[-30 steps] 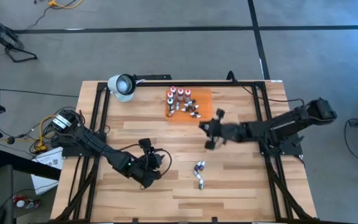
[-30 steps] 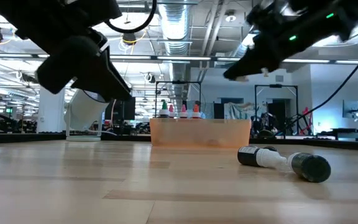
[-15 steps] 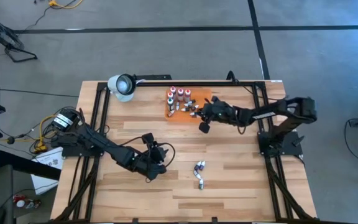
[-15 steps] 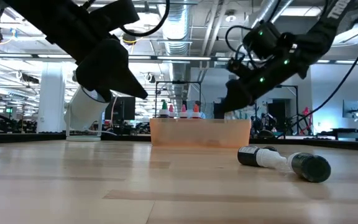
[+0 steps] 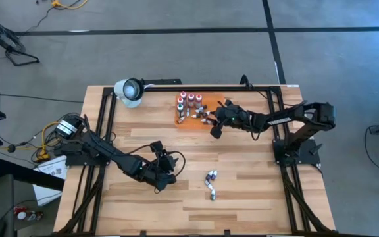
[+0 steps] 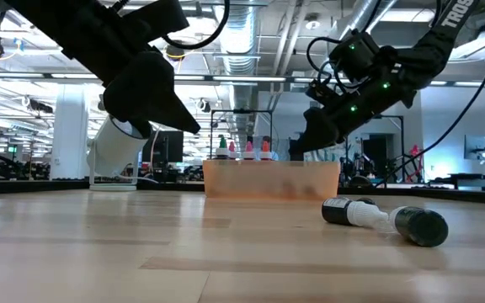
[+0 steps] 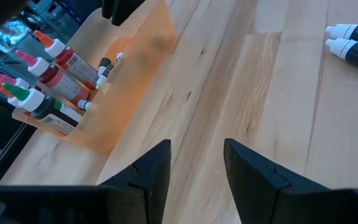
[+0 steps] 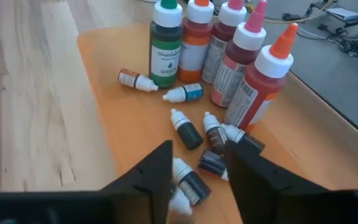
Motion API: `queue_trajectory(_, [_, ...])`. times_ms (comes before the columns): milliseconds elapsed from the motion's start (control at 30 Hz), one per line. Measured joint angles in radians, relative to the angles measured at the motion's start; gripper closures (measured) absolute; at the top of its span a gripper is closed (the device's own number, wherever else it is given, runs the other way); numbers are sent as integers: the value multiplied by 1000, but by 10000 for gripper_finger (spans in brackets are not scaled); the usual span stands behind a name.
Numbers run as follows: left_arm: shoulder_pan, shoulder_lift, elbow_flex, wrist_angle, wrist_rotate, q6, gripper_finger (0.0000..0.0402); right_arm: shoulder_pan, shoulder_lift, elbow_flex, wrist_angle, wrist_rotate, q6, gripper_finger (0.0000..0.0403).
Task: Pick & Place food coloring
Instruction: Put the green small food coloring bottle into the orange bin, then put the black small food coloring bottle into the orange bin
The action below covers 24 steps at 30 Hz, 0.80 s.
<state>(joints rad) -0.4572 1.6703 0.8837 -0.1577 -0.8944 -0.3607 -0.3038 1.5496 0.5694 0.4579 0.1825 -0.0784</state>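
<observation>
Hovering over the orange bin (image 8: pixel 135 143), the right gripper (image 8: pixel 197 163) looks part open above tiny dropper bottles (image 8: pixel 194 134). Left gripper (image 7: pixel 194 171) waits mid-table, fingers apart, empty.

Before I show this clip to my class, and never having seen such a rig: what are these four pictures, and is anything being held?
It is a robot with two dark arms at a wooden table, each ending in a two-finger gripper. One picture looks straight down, one looks level across the tabletop, and two come from cameras on the arms' wrists. The right gripper hangs over the orange bin, its fingers open above a tiny dropper bottle among several lying there; taller bottles stand in a row behind. The left gripper hovers open and empty over bare wood. A few dark bottles lie loose on the table. Neither gripper holds anything.
</observation>
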Motion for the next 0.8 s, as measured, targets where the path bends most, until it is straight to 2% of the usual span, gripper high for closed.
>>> queue_trajectory(167, [0, 0, 0, 6, 10, 5, 258, 5, -8, 0, -9, 0, 0, 213])
queue_trajectory(300, [6, 0, 0, 84, 111, 79, 258, 52, -81, 0, -48, 2, -3, 192])
queue_trajectory(600, [31, 0, 0, 291, 349, 314, 258, 270, -355, 0, -319, 2, 13, 197])
queue_trajectory(800, [78, 33, 0, 362, 468, 399, 258, 431, -461, 0, -410, 29, 84, 205])
